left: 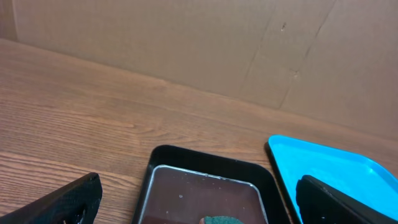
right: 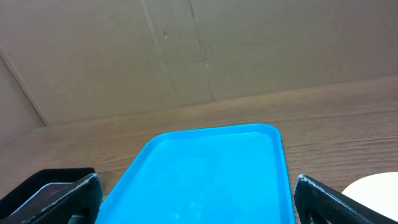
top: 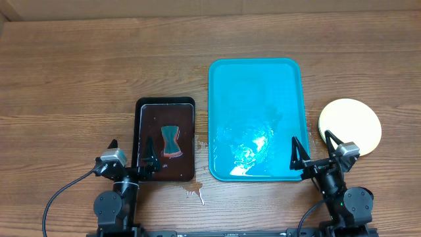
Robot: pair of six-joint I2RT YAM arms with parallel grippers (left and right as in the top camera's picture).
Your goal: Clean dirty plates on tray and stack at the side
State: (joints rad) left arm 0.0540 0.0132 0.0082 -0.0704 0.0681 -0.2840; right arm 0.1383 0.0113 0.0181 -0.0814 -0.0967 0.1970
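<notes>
Both grippers are spread and hold nothing. Right gripper [top: 312, 149] is raised at the tray's [top: 255, 72] near right corner; left gripper [top: 131, 155] hovers at the near end of the black tray [top: 146, 105], where the sponge [top: 172, 140] lies in dark liquid.

The tray is wet with no plates on it. The plates [top: 350, 125] are on the table [top: 66, 79] just right of the tray, beside and slightly ahead of the right gripper, well apart from the left. Only the pale top one shows, so we can't count the stack.

We judge the job is basically done. For wrap-up, we'd keep the right fingers clear of the stack's near edge and not drag anything through the drips [top: 194, 192] near the black tray.
</notes>
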